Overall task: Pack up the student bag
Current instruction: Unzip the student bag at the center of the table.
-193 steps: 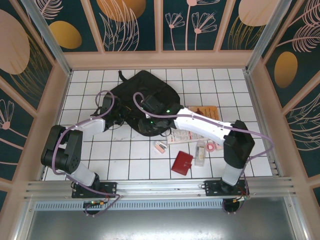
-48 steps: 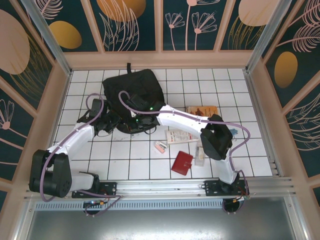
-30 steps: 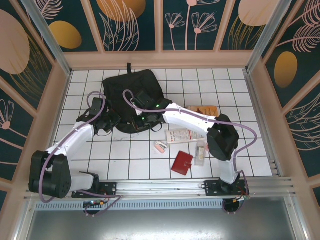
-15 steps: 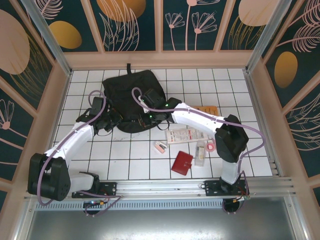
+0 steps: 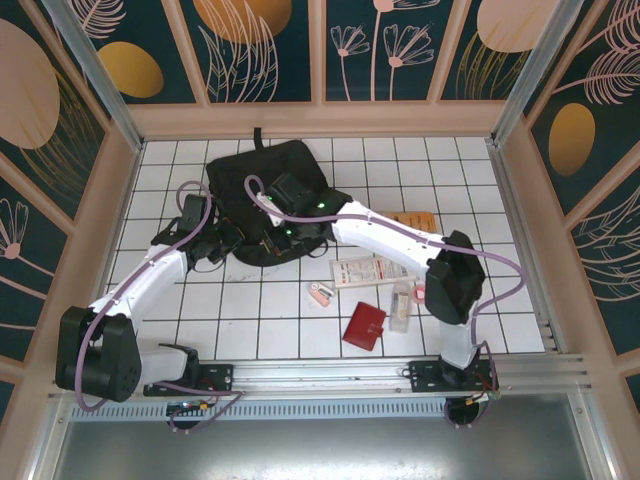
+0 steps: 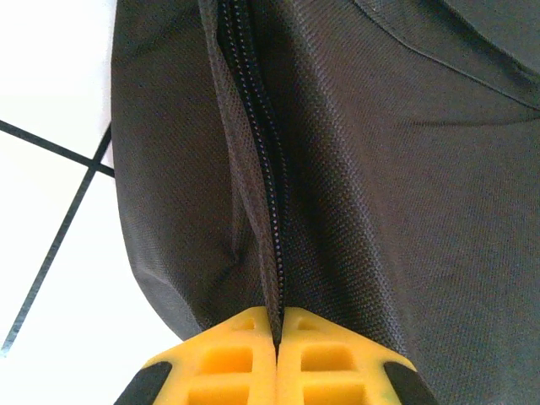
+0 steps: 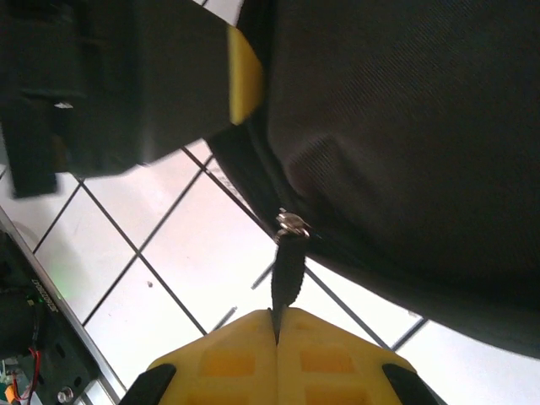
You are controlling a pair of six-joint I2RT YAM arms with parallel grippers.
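Pinching together at the bottom of the left wrist view, the yellow moulded fingers of the left gripper are closed on the student bag. They grip it just where the zipper runs down into the seam between them. The fingers are blocky plastic with square recesses. The bag's cloth is a fine, matte black weave, with a soft fold lying along the left side of the zipper's small dark teeth.

The right gripper has its matching yellow fingers shut on the zipper pull, a narrow, tapering black tab. The tab hangs from a small silvery metal slider at the bag's edge. The dark cloth spreads above and to the right of the fingertips, and glossy white tiles with thin dark lines show beneath.

From the top external camera the bag is a rounded, slumped black mass on the far-left part of the table. Its top loop points at the far edge. Both grippers meet its near edge, close beside one another.
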